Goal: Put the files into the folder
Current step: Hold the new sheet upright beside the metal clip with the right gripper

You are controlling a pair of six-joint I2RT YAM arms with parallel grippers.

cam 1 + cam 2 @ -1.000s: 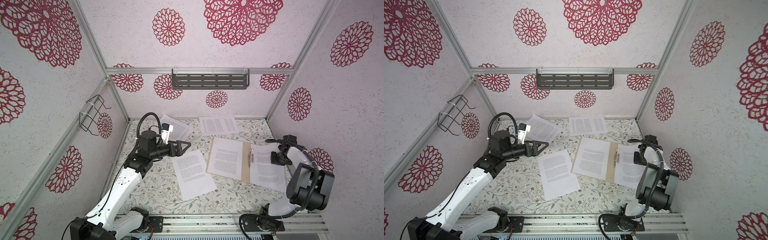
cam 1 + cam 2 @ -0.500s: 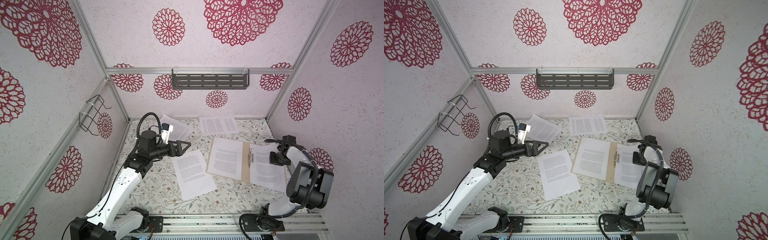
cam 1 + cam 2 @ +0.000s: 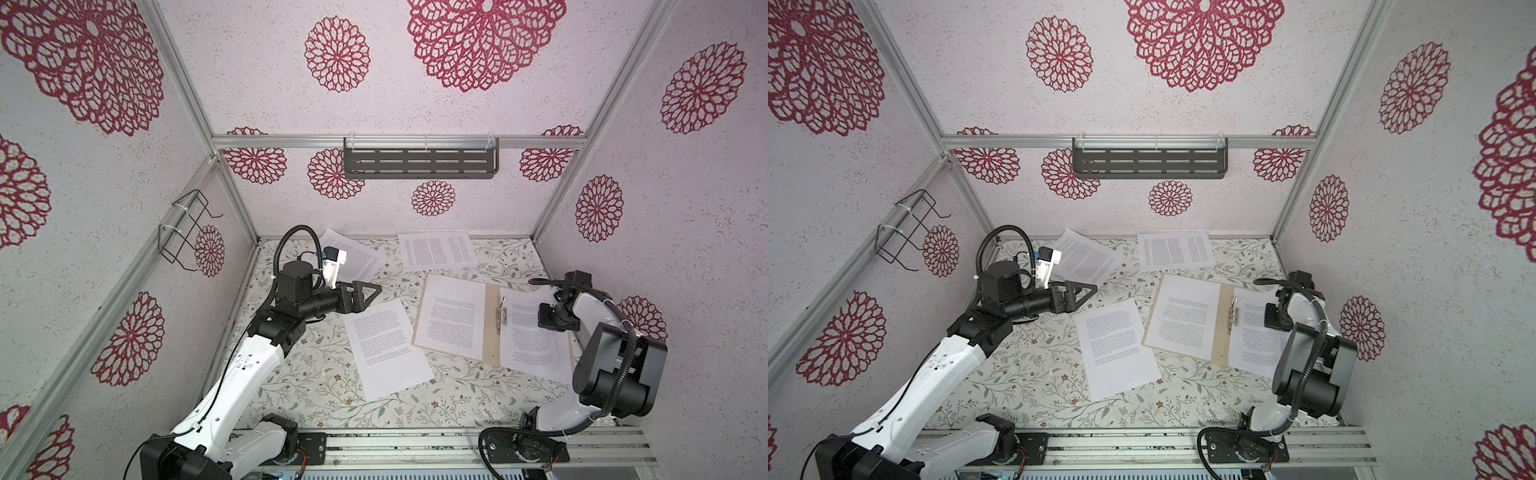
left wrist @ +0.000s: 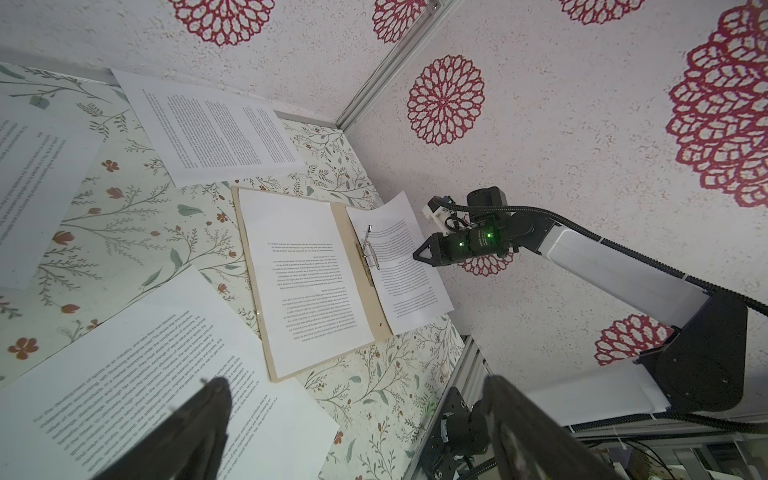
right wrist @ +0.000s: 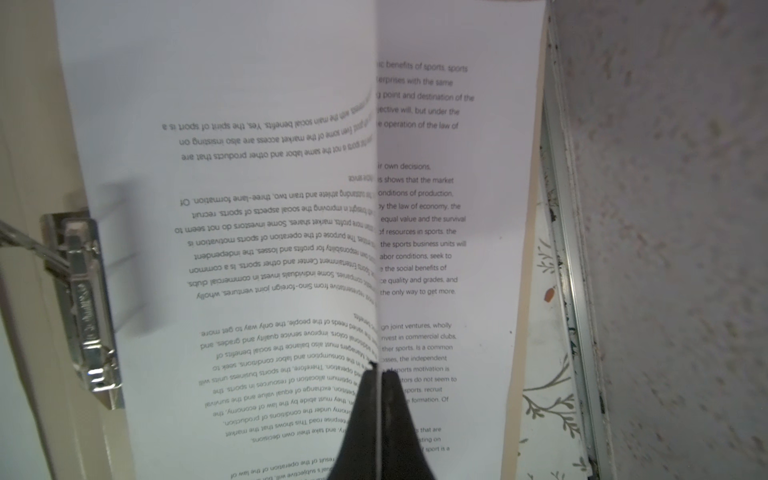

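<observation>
Hardly anything has moved since a second ago: the right gripper has edged slightly toward the left of the top views, and the left arm sits as it was. The right jaws are pressed together on the edge of a lifted sheet, which curls up off the right half of the open manila folder. A second printed sheet lies flat beneath it.

The folder sits right of centre in both top views, with its metal clip on the spine and another sheet on its left half. Left of centre, the left gripper hovers above the floral tablecloth, jaws spread wide with nothing between them.

Three loose sheets lie outside the folder: a centre sheet just beside its left edge, a back sheet, and a back-left sheet.
</observation>
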